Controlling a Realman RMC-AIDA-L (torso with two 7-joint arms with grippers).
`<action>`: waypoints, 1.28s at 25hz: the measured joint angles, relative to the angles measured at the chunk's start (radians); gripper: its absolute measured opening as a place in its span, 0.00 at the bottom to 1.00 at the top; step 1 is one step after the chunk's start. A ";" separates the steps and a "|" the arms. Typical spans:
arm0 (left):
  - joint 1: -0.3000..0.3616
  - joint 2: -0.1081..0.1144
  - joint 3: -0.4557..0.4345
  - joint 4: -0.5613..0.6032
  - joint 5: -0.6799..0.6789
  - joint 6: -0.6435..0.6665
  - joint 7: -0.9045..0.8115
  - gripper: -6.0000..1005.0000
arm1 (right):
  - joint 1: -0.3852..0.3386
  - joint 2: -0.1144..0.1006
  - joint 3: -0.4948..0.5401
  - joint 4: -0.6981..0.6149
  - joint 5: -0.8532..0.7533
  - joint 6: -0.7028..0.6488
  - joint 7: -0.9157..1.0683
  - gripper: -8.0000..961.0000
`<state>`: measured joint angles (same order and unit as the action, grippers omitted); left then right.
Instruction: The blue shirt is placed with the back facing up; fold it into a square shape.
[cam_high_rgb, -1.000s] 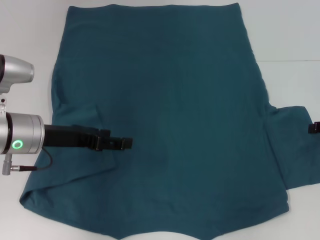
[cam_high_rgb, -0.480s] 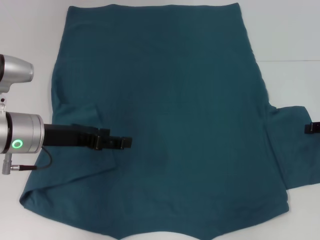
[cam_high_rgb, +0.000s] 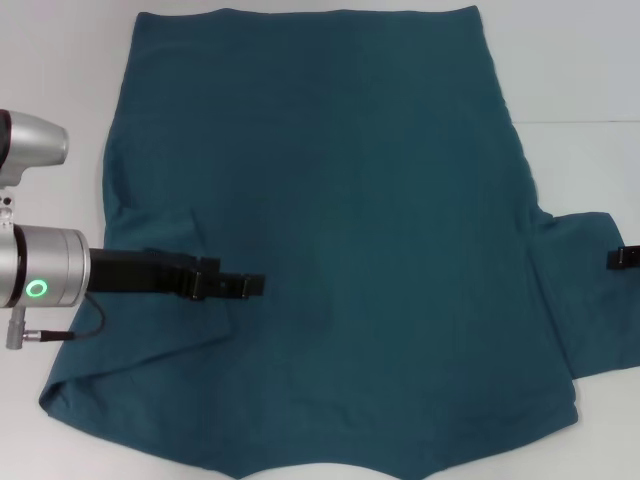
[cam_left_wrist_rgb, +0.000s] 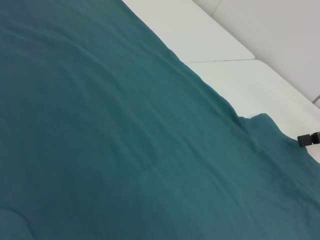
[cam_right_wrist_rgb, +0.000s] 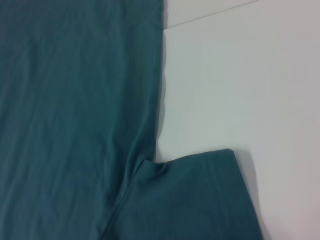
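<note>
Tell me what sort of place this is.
Probably a lab or test bench for cloth folding: a bare white table, a single blue shirt spread flat on it, the left gripper above the shirt and the right gripper at its sleeve.

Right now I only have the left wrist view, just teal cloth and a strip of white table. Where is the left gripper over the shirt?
Observer: The head view shows the left gripper reaching in from the left edge of the blue shirt, level with the sleeves.
Operator: Is the left sleeve spread out?
Observer: No. The left sleeve is folded in onto the shirt's body, beside that gripper.
Operator: And the black bit at my picture's edge?
Observer: That's the right gripper, at the outer end of the right sleeve. The sleeve lies flat and spread out on the white table.
</note>
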<state>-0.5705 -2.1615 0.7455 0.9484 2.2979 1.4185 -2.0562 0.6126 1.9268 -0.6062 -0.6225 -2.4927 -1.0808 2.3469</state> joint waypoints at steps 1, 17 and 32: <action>-0.001 0.000 0.000 -0.003 0.000 0.000 0.001 0.87 | 0.000 0.000 0.000 0.001 0.000 0.001 0.000 0.63; -0.003 0.000 0.000 -0.007 0.000 -0.003 0.002 0.87 | 0.008 0.007 -0.011 0.024 0.008 0.024 -0.001 0.60; -0.006 0.001 0.000 -0.019 0.000 -0.004 0.000 0.87 | 0.034 0.022 -0.005 0.052 0.042 -0.032 -0.037 0.58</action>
<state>-0.5762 -2.1600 0.7455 0.9298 2.2979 1.4142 -2.0561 0.6470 1.9493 -0.6115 -0.5700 -2.4505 -1.1131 2.3104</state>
